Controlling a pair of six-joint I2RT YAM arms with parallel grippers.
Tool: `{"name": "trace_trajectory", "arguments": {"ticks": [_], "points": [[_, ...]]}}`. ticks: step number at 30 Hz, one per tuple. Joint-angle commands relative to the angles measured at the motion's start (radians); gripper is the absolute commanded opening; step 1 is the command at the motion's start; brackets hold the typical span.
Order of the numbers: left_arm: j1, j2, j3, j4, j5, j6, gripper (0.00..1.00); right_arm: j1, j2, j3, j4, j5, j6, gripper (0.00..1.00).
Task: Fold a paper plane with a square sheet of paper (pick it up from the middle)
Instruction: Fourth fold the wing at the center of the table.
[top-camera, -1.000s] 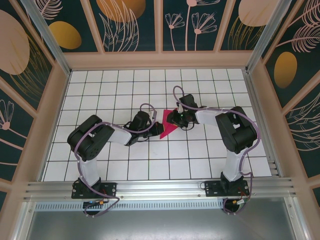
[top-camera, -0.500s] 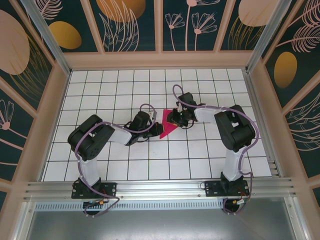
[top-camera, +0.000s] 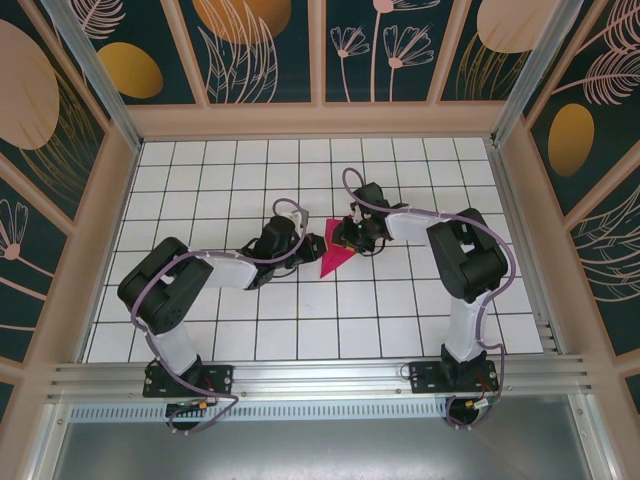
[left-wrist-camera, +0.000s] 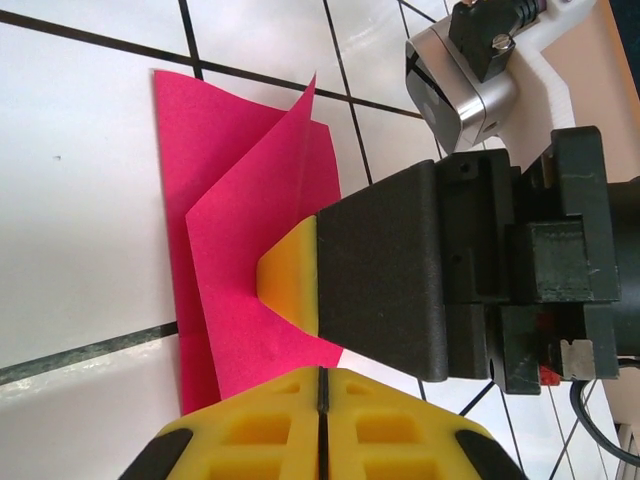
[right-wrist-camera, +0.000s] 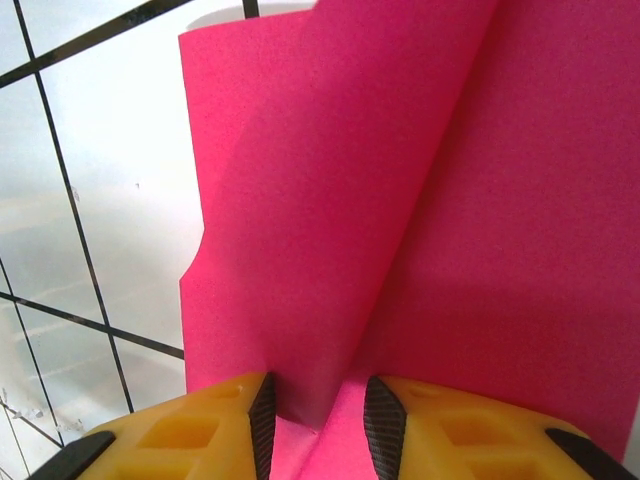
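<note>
As it lies folded, pink paper (top-camera: 335, 257), flap raised

In the top view we look down from above and behind the arm bases (top-camera: 190, 378), which lie along the bottom edge, far enough off to take in the whole tiled table (top-camera: 200, 180). Our left wrist view looks past the left gripper (left-wrist-camera: 320, 375) at lower centre, close on the pink paper (left-wrist-camera: 250, 230). Our right wrist view, past the right gripper (right-wrist-camera: 315, 400), sits even nearer. All three share that paper.
</note>
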Motion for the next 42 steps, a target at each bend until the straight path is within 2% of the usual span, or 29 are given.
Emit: {"name": "trace_trajectory", "arguments": {"ticks": [1, 12, 42], "points": [[0.003, 0.035, 0.002, 0.039, 0.025, -0.026, 0.1, 0.007, 0.153, -0.055, -0.094, 0.179, -0.026, 0.37], [0.002, 0.105, 0.053, 0.035, 0.081, -0.019, 0.09, 0.007, 0.18, -0.046, -0.106, 0.175, -0.01, 0.38], [0.004, 0.172, 0.108, -0.107, 0.034, -0.013, 0.08, 0.025, 0.226, -0.039, -0.12, 0.212, -0.027, 0.39]]}}
